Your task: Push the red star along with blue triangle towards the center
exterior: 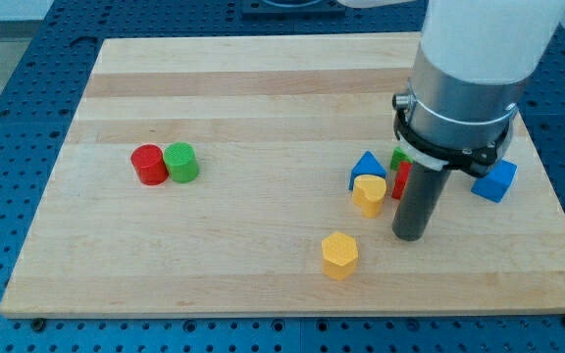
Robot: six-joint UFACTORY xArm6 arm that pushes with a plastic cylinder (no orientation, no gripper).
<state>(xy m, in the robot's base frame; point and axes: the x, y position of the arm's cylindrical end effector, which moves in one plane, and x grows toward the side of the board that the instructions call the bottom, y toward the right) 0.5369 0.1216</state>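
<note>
The blue triangle (366, 166) lies right of the board's middle, touching a yellow heart-shaped block (369, 194) just below it. A red block (399, 180), likely the red star, is mostly hidden behind my rod, right next to the triangle. A green block (399, 157) peeks out above it. My tip (410, 236) rests on the board just below and right of the red block, and right of the yellow heart.
A yellow hexagon (339, 255) lies below the cluster. A blue cube (494, 180) sits near the board's right edge. A red cylinder (148, 164) and green cylinder (180, 162) touch each other at the left. The wooden board (243, 88) ends in blue perforated table.
</note>
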